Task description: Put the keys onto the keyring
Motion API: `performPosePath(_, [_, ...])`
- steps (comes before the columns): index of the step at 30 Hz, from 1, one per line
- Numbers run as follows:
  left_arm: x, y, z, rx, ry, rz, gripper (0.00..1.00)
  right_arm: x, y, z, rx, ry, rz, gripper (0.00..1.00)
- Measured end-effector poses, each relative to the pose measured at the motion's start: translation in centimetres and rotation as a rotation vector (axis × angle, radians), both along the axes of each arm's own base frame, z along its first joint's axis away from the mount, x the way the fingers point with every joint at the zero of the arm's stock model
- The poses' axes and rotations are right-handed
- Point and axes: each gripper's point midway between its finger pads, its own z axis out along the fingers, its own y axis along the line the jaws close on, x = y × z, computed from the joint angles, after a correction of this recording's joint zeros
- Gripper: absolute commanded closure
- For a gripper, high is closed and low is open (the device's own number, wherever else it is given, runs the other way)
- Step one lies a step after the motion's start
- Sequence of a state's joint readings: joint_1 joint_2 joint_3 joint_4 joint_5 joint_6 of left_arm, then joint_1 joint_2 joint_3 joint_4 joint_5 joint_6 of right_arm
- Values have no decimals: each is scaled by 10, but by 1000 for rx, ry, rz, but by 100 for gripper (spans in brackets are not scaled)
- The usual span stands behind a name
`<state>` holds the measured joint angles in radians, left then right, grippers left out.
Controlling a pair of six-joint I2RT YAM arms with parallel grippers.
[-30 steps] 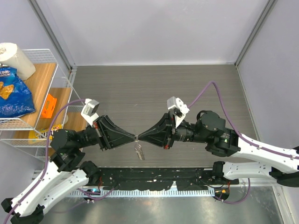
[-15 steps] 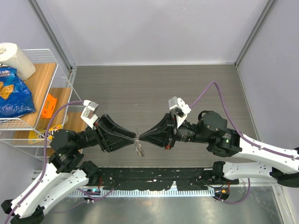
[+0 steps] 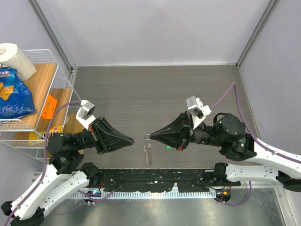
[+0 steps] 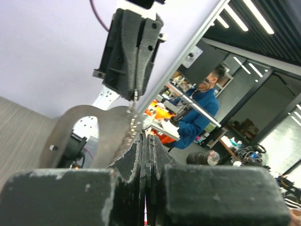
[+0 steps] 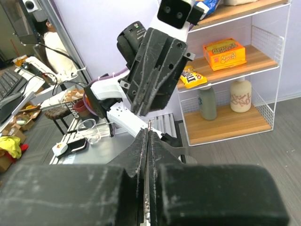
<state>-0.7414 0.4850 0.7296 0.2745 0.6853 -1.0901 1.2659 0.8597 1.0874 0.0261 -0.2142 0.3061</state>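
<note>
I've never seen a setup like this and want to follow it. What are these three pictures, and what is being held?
Two white-and-black robot arms are bolted at the near edge of a grey wood-grain table. One picture looks down from above; the other two come from cameras on each wrist.

The right gripper is shut on a thin silver metal ring, from which small silver keys dangle above the table. The left gripper, also shut, holds nothing and points at the right gripper from a short gap away.

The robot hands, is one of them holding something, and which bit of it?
The right gripper pinches the keyring by its thin metal ring, with the keys dangling below. The left gripper is shut on nothing.
</note>
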Motion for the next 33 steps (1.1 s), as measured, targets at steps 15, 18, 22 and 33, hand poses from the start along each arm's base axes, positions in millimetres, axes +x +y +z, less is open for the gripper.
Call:
performPosePath(15, [-92, 55, 40, -239, -310, -253, 100, 7, -5, -57, -93, -30, -47, 95])
performPosePath(18, [-122, 74, 33, -263, -435, -298, 100, 6, -3, -72, -127, -34, -35, 95])
performPosePath(22, [-151, 97, 19, -297, -553, -328, 100, 6, 5, -84, -166, -42, -22, 95])
performPosePath(33, [-161, 102, -25, -256, -546, -388, 100, 11, 29, -130, -306, -21, 7, 95])
